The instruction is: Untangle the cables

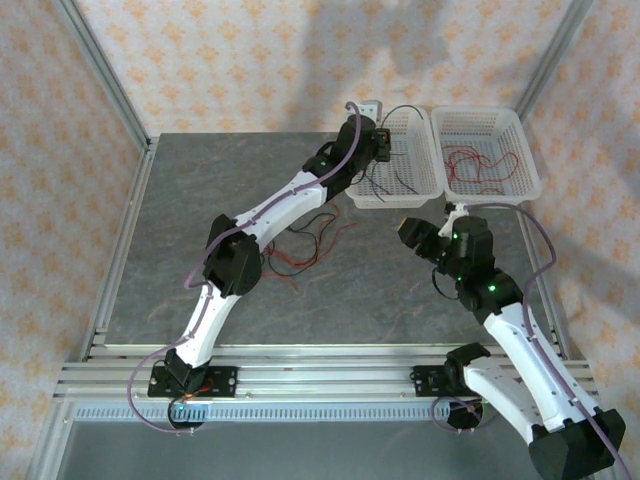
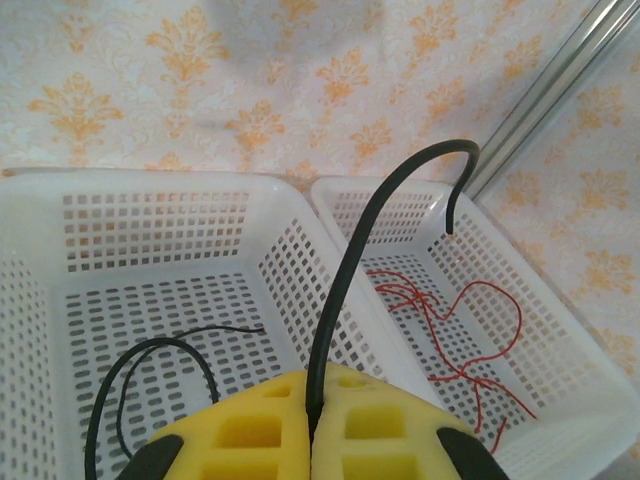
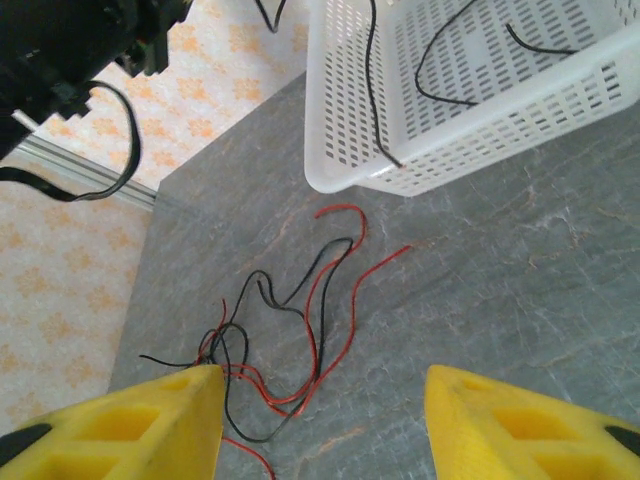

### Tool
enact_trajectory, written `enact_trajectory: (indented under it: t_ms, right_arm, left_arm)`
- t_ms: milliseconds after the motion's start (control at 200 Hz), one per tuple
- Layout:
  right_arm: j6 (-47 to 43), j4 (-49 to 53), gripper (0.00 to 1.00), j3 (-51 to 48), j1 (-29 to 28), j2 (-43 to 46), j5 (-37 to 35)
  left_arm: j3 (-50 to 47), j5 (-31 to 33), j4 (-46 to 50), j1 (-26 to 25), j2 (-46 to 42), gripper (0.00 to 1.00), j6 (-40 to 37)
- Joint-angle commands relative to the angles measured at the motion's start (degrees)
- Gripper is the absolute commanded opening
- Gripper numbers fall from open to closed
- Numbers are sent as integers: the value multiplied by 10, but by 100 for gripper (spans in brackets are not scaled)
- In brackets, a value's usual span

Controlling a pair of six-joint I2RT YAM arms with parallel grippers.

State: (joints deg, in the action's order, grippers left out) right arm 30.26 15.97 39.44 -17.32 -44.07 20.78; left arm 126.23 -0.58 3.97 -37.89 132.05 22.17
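Red and black strands, thin and curly, make up the cables (image 1: 305,245) that lie loose on the grey table (image 1: 200,200) when you look down from above. They sit between the two arms, just short of the baskets. The left gripper (image 1: 385,143) is over the left basket (image 1: 395,200), which has a few black strands in it. The right basket (image 1: 495,190) beside it has red wires (image 1: 485,160). The right gripper (image 1: 412,232) hangs near the baskets' front edge, off to the right of the loose cables.

From the left wrist, the yellow pads (image 2: 240,435) are pressed together on one black wire (image 2: 345,270). It rises from the seam, arches over and points its free end down toward the right basket. It holds that curve in the air, so I'd judge these wires springy enough to take a bend, yet very light and a bit slick in their insulation.

From the right wrist, the right gripper (image 3: 320,410) has its jaws well apart with nothing between them, looking down on the cables (image 3: 300,310). Black and red strands cross and loop at the near left, and free ends trail toward the basket. I'd take one by a free end or an open stretch away from the crossings and draw it out slowly. A pull through the crossings looks likely to drag the whole lot along.
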Motion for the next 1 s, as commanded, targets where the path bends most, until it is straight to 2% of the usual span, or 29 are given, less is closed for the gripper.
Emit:
enact_trajectory:
  t_ms: [0, 130, 255, 330, 516, 696, 996]
  right_arm:
    - [8, 9, 55, -8, -2, 10, -12]
    - [9, 8, 55, -16, -2, 12, -12]
    - [9, 4, 55, -22, -2, 10, -15]
    - [6, 2, 55, -22, -2, 6, -17]
    - [1, 3, 55, -16, -2, -4, -19]
    - [0, 7, 55, -14, -2, -4, -24]
    - [2, 14, 55, -10, -2, -5, -25]
  left_arm:
    - [-27, 15, -94, -3, 30, 6, -20]
    - [-31, 28, -121, -3, 62, 6, -29]
    - [-2, 27, -100, -3, 100, 6, -31]
    - [15, 17, -86, -3, 119, 9, -30]
    - [23, 3, -78, -4, 129, 26, -34]
    - [56, 0, -58, -9, 122, 48, -58]
    - [71, 16, -40, -22, 73, 65, -89]
